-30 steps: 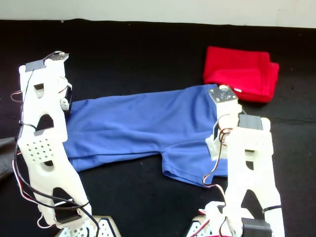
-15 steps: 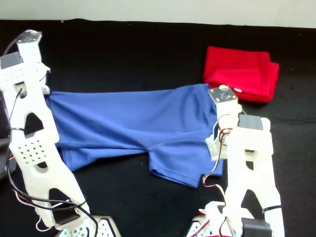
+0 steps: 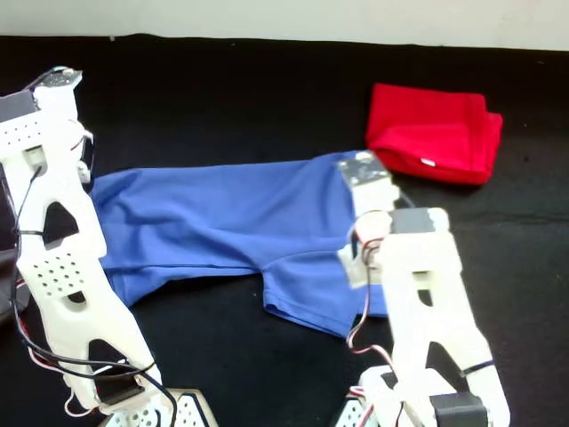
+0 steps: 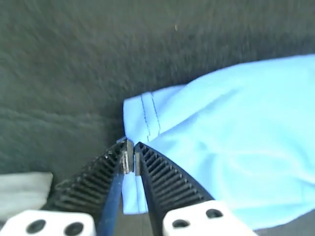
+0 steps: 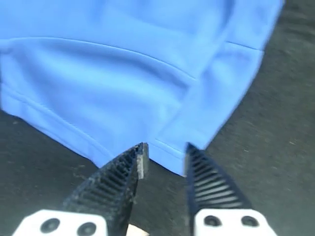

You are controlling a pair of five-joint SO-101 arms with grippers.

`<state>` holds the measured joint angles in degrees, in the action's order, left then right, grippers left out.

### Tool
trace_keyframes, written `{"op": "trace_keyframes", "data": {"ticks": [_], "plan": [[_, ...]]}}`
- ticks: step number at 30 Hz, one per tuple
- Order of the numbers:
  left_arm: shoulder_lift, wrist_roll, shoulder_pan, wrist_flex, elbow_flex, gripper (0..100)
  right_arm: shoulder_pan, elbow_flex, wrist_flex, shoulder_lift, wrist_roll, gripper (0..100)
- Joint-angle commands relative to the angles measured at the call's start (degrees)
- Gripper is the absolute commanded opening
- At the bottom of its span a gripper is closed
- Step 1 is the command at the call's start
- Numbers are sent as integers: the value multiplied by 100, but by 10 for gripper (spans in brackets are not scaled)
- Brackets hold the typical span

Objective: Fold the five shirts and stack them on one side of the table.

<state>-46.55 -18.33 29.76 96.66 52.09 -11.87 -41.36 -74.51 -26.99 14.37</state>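
Note:
A blue shirt (image 3: pixel 222 222) lies spread and rumpled across the middle of the black table (image 3: pixel 222 89). A folded red shirt (image 3: pixel 436 132) rests at the back right. My left arm (image 3: pixel 53 222) stands at the shirt's left end. In the left wrist view my left gripper (image 4: pixel 130 152) is shut on the hem of the blue shirt (image 4: pixel 236 147), just above the tabletop. My right arm (image 3: pixel 418 267) stands over the shirt's right part. My right gripper (image 5: pixel 165 155) is open, its tips hovering at the hemmed edge of the blue shirt (image 5: pixel 98 64).
A grey cloth (image 3: pixel 7 276) lies at the table's left edge beside my left arm, also visible as a grey cloth (image 4: pixel 22 189) in the left wrist view. Bare black table stretches along the back and at the front between the arm bases.
My left arm swung left and back, dragging the blue shirt's left end with it. The right arm then shifted left over the shirt, whose lower flap slid leftward.

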Motion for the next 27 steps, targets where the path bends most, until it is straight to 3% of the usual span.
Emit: {"op": "trace_keyframes", "data": {"ticks": [1,7,15,20,27], "plan": [[119,-62,-75,457,242,14,-453,-66,145,303,-193,177],[514,-70,215,475,75,15,-312,-22,479,1358,-193,177],[1842,-316,251,466,-1112,107,-303,198,796,2158,-193,175],[1991,-316,277,466,-1305,107,-303,347,910,2281,-185,9],[1833,-316,277,457,-1314,107,-4,585,514,2229,-158,5]]}}
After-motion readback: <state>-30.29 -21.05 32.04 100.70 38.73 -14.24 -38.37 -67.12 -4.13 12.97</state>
